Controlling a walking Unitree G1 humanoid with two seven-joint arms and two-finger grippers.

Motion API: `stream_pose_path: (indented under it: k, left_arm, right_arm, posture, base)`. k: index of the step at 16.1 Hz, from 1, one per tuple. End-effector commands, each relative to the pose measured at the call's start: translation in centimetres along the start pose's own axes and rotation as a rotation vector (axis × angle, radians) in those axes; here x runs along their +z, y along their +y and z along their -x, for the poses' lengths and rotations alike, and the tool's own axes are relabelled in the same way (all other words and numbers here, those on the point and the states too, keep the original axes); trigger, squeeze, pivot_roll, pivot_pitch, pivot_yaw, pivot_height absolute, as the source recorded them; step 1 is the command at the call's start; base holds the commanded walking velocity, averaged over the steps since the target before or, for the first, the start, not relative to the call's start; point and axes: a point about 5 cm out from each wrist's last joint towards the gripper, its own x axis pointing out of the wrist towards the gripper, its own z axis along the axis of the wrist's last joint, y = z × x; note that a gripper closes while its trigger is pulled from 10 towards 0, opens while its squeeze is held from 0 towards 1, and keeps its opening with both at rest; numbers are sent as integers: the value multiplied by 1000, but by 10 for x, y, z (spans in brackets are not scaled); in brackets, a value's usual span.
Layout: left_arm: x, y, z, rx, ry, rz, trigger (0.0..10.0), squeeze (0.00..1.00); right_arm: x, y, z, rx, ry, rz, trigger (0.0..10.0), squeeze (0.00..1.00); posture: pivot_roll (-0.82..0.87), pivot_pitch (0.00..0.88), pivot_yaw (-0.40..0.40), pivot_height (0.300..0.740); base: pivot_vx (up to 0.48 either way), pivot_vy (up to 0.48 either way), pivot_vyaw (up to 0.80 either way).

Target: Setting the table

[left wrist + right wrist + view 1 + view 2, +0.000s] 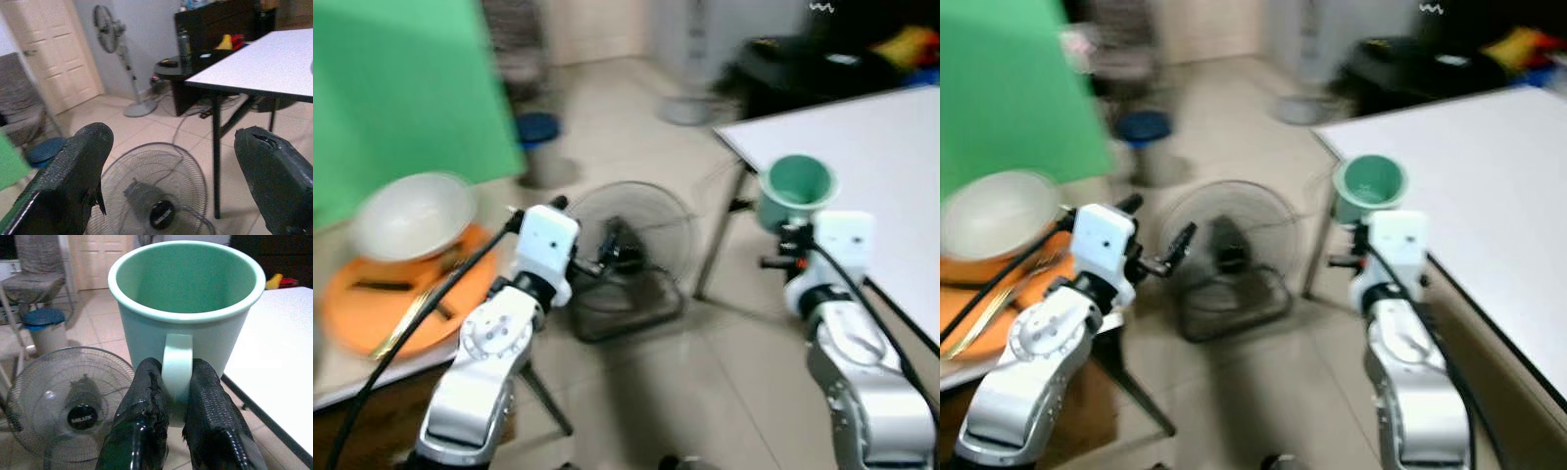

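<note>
Right gripper (175, 404) pinches the upright pale-green mug's (186, 308) handle; left gripper (171, 196) gapes empty.

Head eyes look down; both wrist views share the floor fan (156, 196).

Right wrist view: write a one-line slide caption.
Right gripper pinches green mug by its handle, beside white table, above floor fan.

Both eye views are blurred; the orange tray (352, 318) runs off-frame.
</note>
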Motion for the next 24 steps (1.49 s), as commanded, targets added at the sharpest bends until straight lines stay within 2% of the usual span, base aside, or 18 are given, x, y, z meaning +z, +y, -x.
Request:
stream_pose_path:
  k: [1,7,15,24]
  left_arm:
    - [-1,3,-1,18,10,7,10000,0]
    - [-2,11,-1,50,19,34,10000,0]
    - [-3,20,0,85,25,45,10000,0]
    - [-4,20,2,89,28,47,10000,0]
  right_arm:
    - [2,-2,-1,-11,-2,3,10000,0]
    - [3,4,-7,30,8,4,10000,0]
    - [4,10,-12,74,0,12,10000,0]
    - [5,16,-13,128,-11,13,10000,0]
  posture:
    - [76,0,37,740]
    - [78,0,37,740]
    - [87,0,27,740]
    - [90,0,17,740]
  base:
    - [0,0,-800]
    - [0,0,-800]
    - [300,0,-785]
    - [361,0,0]
